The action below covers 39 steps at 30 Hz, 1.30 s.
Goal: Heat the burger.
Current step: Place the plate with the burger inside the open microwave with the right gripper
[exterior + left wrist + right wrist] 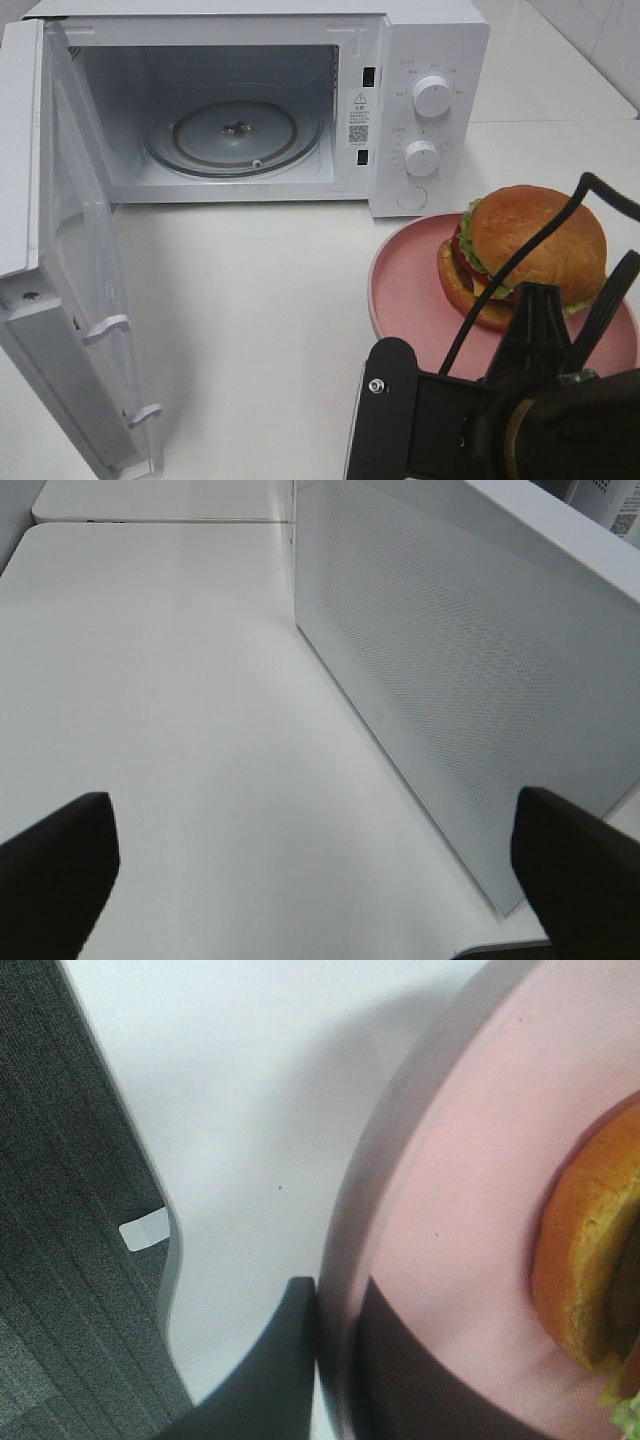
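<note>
Burger (530, 250) on pink plate (410, 290), lower right of frame, near microwave (420, 60). Door (60, 280) swung wide at left, clearing entry to turntable (235, 135). Right pincer (335, 1305) pinched narrow on plate rim, likely for carrying. Left pincer (315, 865) wide, empty, beside door.

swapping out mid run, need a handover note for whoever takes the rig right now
Grippers: the left gripper is open and holds nothing, beside the open door of the microwave. The right gripper is shut on the rim of the pink plate.
Things: the burger sits on that plate, in front of the microwave's controls.
Done: door open, glass turntable bare.
Left: put plate and burger inside, shut the door, start heating.
</note>
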{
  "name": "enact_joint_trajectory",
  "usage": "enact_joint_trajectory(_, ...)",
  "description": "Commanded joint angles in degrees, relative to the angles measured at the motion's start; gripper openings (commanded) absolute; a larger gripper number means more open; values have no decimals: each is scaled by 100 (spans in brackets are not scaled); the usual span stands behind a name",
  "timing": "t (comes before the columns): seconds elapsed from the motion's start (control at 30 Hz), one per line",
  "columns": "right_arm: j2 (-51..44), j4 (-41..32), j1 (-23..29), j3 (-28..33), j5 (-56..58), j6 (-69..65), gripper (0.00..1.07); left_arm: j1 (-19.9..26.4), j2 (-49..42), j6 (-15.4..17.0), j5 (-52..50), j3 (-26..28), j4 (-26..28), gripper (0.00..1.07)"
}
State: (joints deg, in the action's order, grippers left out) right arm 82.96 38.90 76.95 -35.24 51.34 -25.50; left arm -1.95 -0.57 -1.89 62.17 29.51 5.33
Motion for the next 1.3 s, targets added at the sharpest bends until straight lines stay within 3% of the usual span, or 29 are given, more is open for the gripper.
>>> enact_joint_trajectory(0.03,-29,424,23,6,69,298,0,-46,-74,34,-86,11,29,100)
enact_joint_trajectory(0.97,-29,980,23,6,-498,2005,0,-46,-74,34,-86,11,29,100)
enact_joint_trajectory(1.3,-29,1232,-441,6,-1197,2384,0,-46,-74,34,-86,11,29,100)
